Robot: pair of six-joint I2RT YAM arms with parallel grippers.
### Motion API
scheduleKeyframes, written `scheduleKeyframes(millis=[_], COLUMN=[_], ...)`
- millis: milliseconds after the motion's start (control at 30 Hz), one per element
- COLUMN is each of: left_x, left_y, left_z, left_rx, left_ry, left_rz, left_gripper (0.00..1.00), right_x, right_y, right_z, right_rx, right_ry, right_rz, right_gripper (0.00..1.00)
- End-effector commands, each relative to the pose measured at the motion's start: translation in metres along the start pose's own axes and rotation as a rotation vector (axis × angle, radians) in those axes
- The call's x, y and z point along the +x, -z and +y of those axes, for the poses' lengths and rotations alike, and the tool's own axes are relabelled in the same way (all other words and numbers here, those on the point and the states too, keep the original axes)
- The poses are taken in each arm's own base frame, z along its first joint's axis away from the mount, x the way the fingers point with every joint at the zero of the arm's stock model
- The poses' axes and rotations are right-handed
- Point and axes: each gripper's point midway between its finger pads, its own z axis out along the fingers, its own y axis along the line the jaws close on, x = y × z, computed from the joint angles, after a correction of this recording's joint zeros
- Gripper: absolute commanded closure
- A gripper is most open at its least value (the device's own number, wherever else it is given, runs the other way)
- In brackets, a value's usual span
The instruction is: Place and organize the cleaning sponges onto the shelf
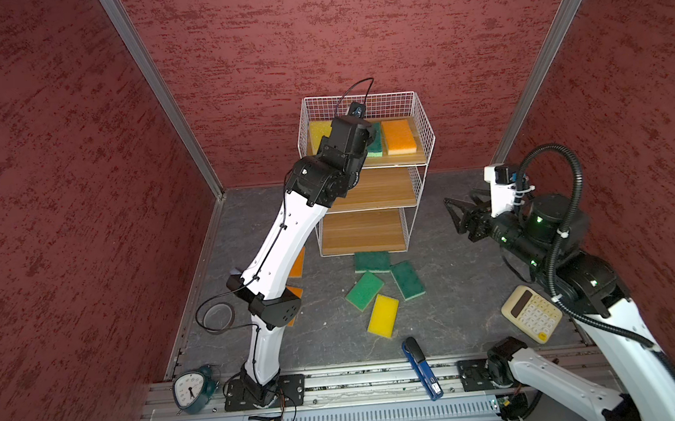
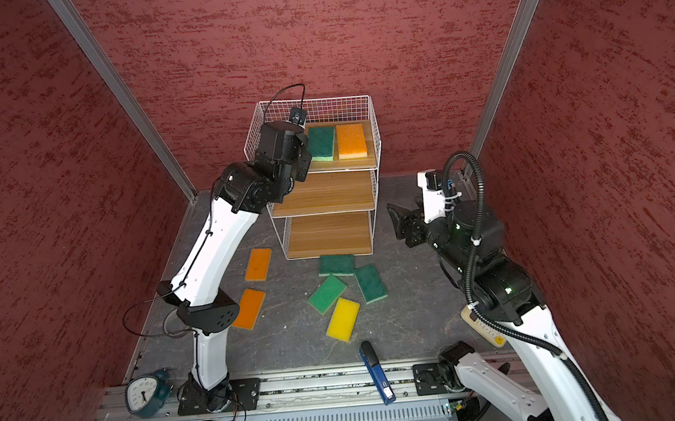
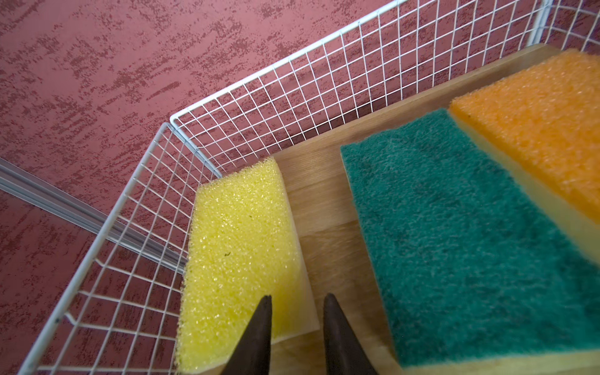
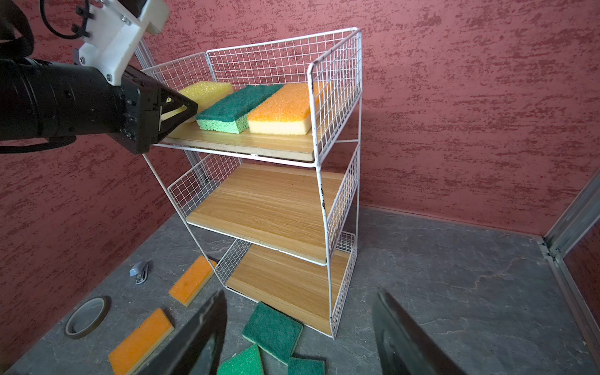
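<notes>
The white wire-grid shelf with three light wooden boards [image 1: 360, 103] stands in the upper middle of both top views. Three sponges lie flat in a row on its top board: a yellow foam sponge [image 3: 240, 253] at the left end against the wire side, a dark green sponge with a pale green underside [image 3: 454, 243] in the middle, and an orange sponge with a cream underside [image 3: 535, 123] touching it on the right. The left gripper [image 3: 297, 297] hovers at the yellow one's near edge, jaws slightly parted, clamping nothing. On the grey floor [image 2: 410, 297] in the lower middle of a top view lie two orange sponges [image 2: 258, 264] [image 2: 248, 309], three dark green sponges [image 2: 336, 265] [image 2: 327, 293] [image 2: 370, 283] and a second yellow sponge [image 2: 343, 319]. The right gripper [image 4: 301, 293], at the right centre of both top views, has its jaws wide apart and holds nothing
</notes>
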Motion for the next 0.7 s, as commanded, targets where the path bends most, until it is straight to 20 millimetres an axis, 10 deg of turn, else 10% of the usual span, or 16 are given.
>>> scheduleKeyframes(millis=[0,667], left_x=[-0.012,-0.033], left_y=[0.010,0.040], left_z=[0.005,0.017], left_rx=[0.009,0.034], left_ry=[0.054,0.119], left_rz=[-0.042,-0.126], left_gripper=[0.71,0.68], right_x=[-0.004,-0.008], right_y=[0.004,0.007], right_z=[-0.003,0.000], right_rx=[0.015,0.000], right_ry=[-0.001,-0.012], right_rz=[-0.014,-0.017], right_gripper=[0.29,0.29])
